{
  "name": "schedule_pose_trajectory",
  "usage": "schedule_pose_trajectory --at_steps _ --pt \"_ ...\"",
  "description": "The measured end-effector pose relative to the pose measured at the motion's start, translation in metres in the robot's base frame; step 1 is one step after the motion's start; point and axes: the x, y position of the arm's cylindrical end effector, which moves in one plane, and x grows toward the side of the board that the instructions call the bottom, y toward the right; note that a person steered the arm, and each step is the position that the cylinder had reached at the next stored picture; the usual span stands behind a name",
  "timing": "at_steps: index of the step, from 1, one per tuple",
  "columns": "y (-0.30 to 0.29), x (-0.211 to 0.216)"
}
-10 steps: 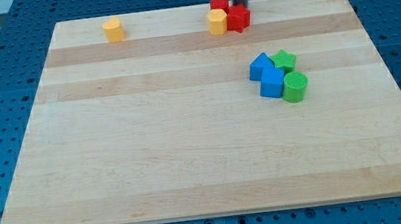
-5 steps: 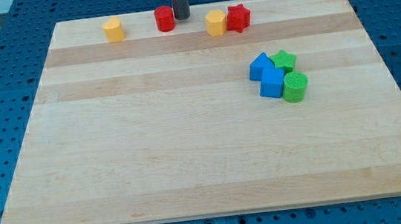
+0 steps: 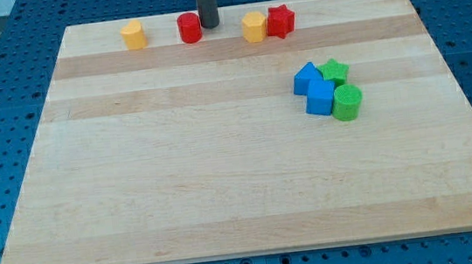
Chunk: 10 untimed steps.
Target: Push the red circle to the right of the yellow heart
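Upright, my tip (image 3: 208,26) against red circle (image 3: 189,29)

The rod comes straight down from the view's top, dark and upright, no lean to either side that I can make out. Only its lower stretch shows; the upper part runs out of frame, so the arm behind it is hidden. My tip (image 3: 208,27) sits down on the table (image 3: 222,168), close to the far edge, a little left of the middle of that edge. It is well away from both far corners and far from the near edge. The rod looks a touch broader than a thin pin, plain and dark along its visible length.
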Motion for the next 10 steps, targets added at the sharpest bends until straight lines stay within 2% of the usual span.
schedule_pose_trajectory --at_steps 2,10 --pt "0.007 0.011" --pt "-0.052 0.020"
